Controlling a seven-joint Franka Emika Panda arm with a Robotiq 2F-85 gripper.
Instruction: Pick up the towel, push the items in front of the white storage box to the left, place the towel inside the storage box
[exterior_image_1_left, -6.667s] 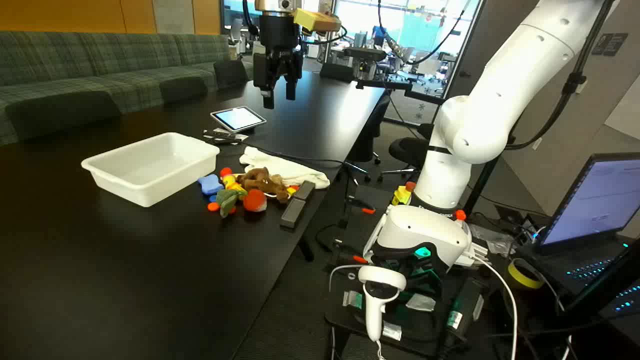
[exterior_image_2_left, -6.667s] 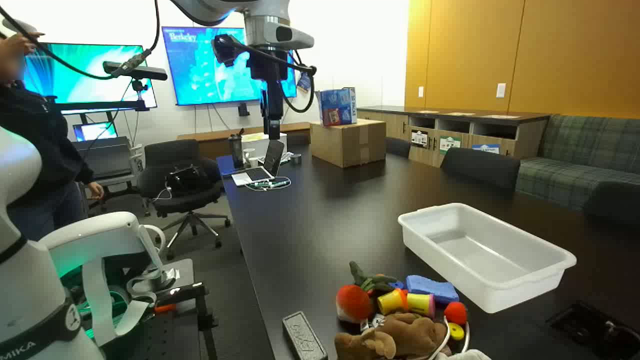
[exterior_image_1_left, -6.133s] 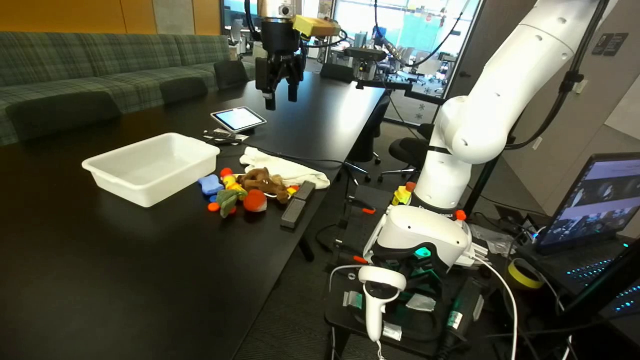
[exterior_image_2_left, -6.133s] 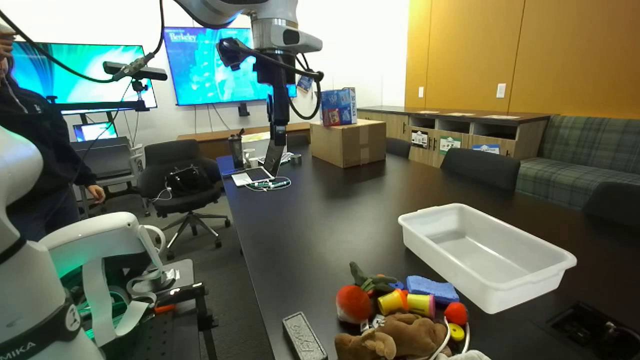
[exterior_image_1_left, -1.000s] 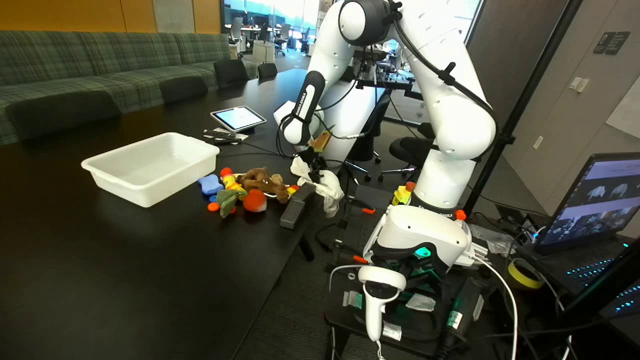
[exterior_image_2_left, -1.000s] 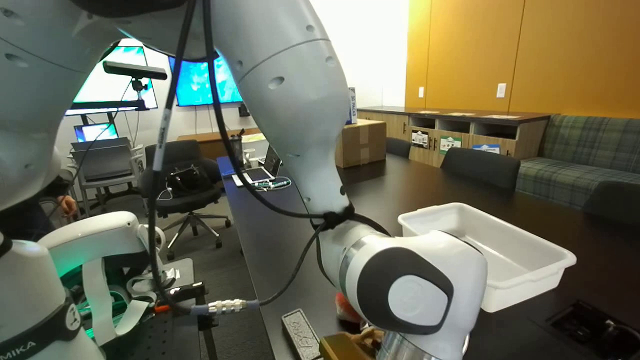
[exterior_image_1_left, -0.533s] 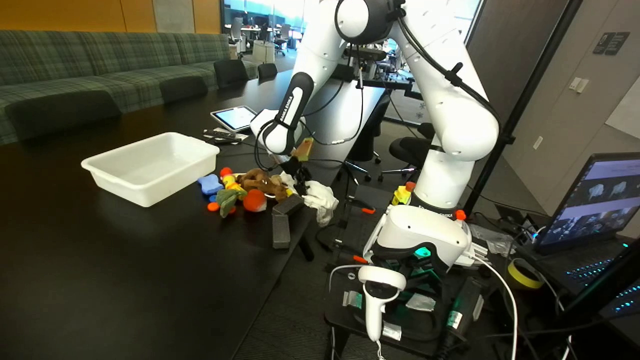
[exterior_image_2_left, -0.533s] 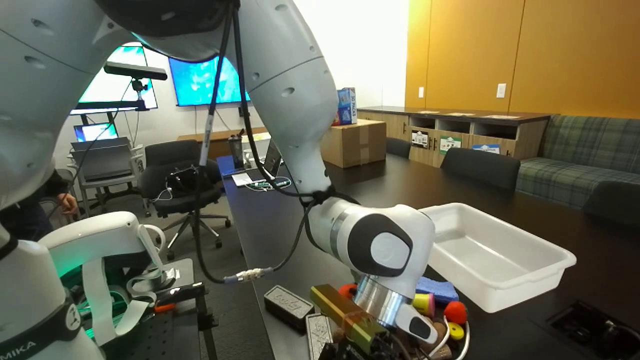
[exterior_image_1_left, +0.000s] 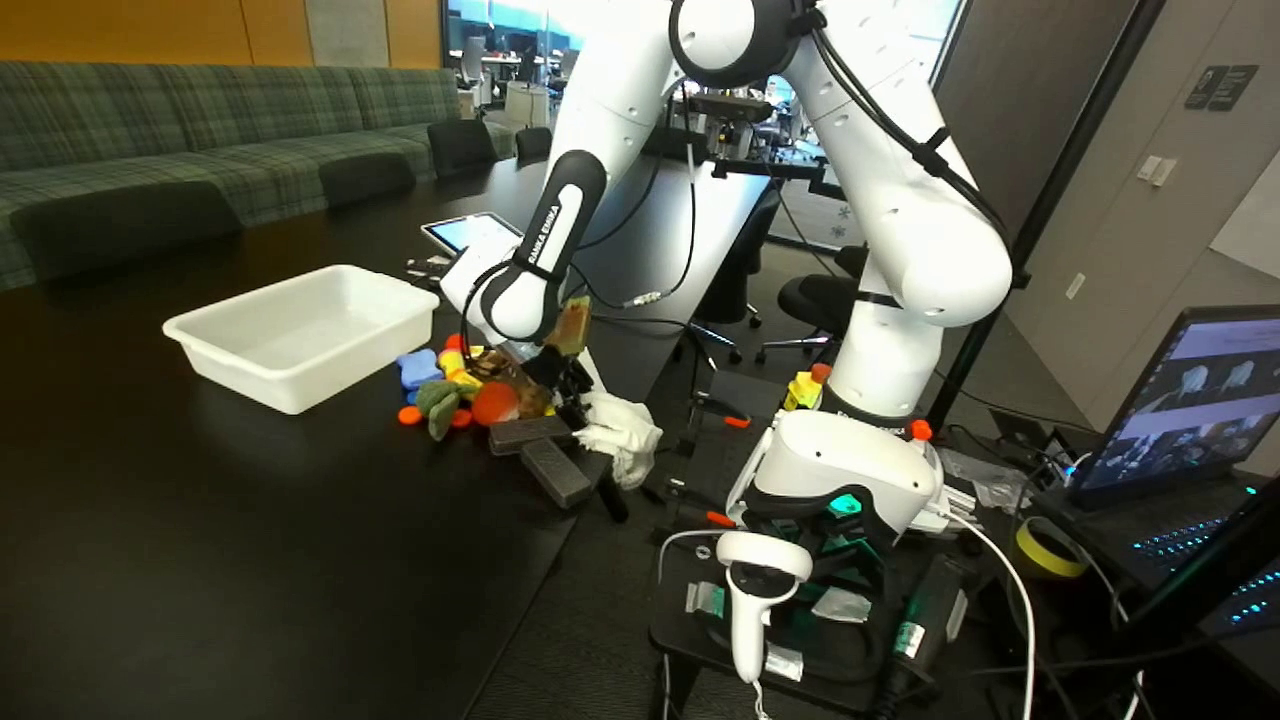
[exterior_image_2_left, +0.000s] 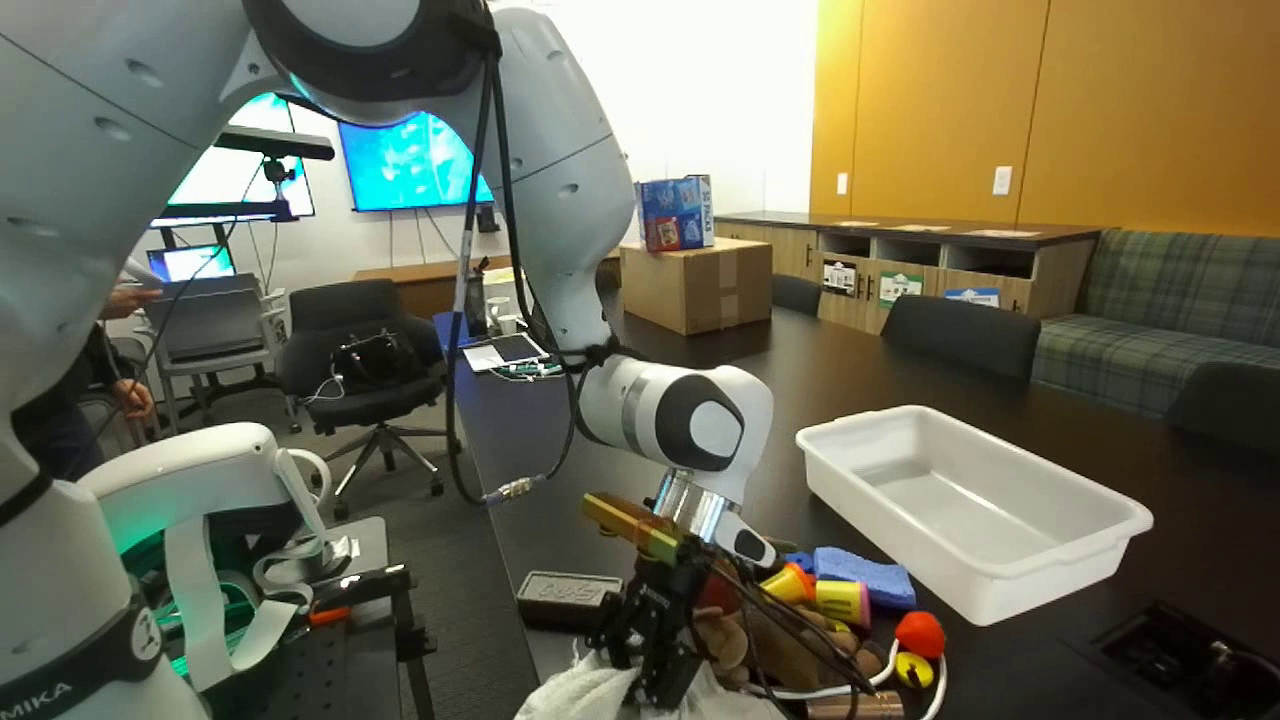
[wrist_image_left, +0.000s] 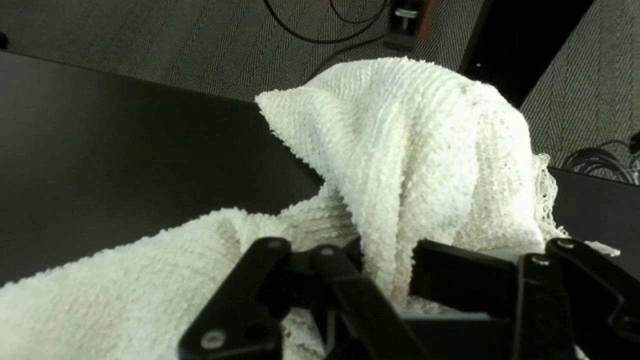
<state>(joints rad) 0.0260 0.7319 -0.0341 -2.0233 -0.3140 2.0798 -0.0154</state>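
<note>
The robot arm (exterior_image_1_left: 605, 110) is bent low over the table (exterior_image_1_left: 250, 560), and its end effector (wrist_image_left: 387, 272) is gripping the white towel (wrist_image_left: 410, 150), a fold of cloth pinched tight between the jaws. The cloth bunches up on one side of that grip, poking out past the table's edge above the carpet (wrist_image_left: 200, 55), and trails away on the other; how much of it rests on the tabletop, I can't tell. Right next to it is the jumble of toys (exterior_image_1_left: 438, 405): a blue sponge (exterior_image_2_left: 862, 578), a red ball (exterior_image_2_left: 920, 634), some yellow pieces (exterior_image_2_left: 843, 603) and a brown plush toy (exterior_image_2_left: 722, 634), partly covered by the arm. They lie between the towel and the white storage box (exterior_image_1_left: 362, 355), which stands upright, the sponge just beside its wall. Two dark blocks (exterior_image_1_left: 556, 472) lie by the toys, one near the table's edge. Farther along, a tablet (exterior_image_1_left: 470, 232) shows a lit screen.
</note>
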